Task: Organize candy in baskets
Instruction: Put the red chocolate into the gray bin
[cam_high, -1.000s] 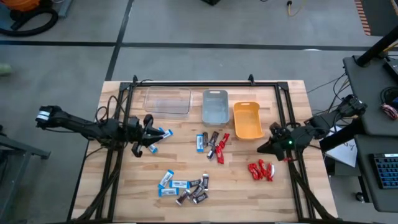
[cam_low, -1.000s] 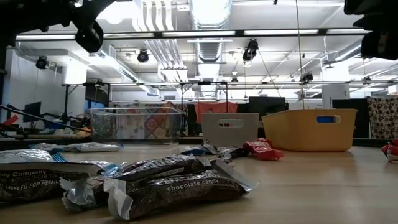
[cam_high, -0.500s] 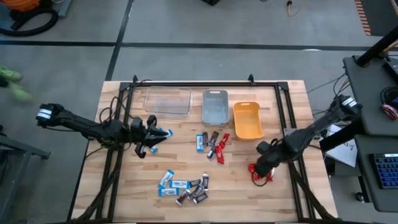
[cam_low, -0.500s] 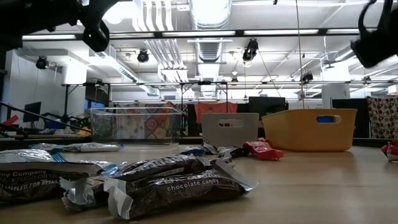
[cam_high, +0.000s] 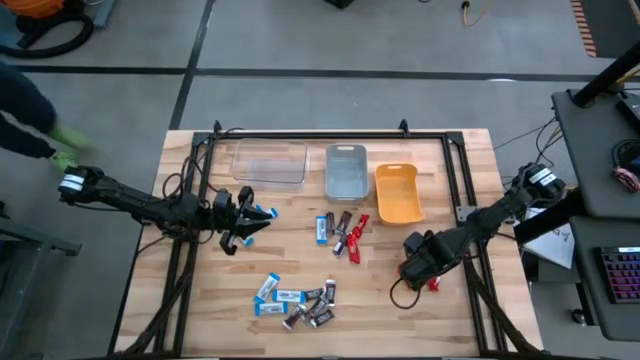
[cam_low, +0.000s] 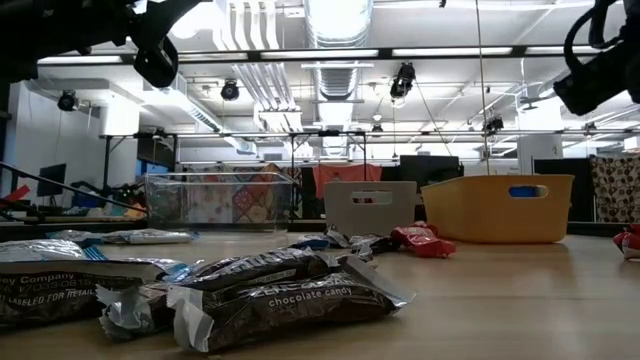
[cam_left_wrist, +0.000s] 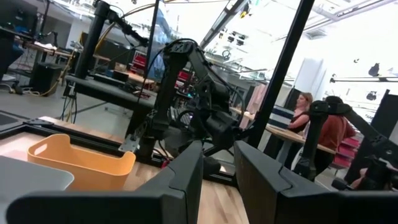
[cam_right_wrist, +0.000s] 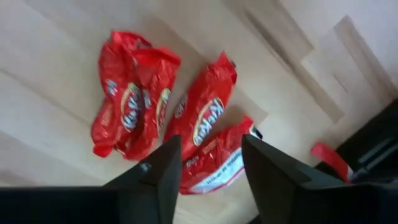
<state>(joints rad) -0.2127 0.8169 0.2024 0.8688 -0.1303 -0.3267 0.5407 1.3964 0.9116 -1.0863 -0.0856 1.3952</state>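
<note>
At least four red candy pieces lie flat on the wood at the right near side. My right gripper hangs over them, pointing down, open, one finger either side of the middle pieces and touching none. In the high view it hides most of them. My left gripper hovers at the left over blue-and-white candy, tipped slightly up; its fingers stand a little apart with nothing between. The clear basket, grey-blue basket and orange basket stand in a row at the far side.
A mixed candy cluster lies mid-table, and another of blue and brown bars lies nearer the front, large in the low view. A black frame rings the table. A person's legs show beyond the left edge.
My right gripper has swung from beside the orange basket toward the table's near edge and down. It has tipped from slanting to pointing straight down over the red candy. A person has come into view at the far left.
</note>
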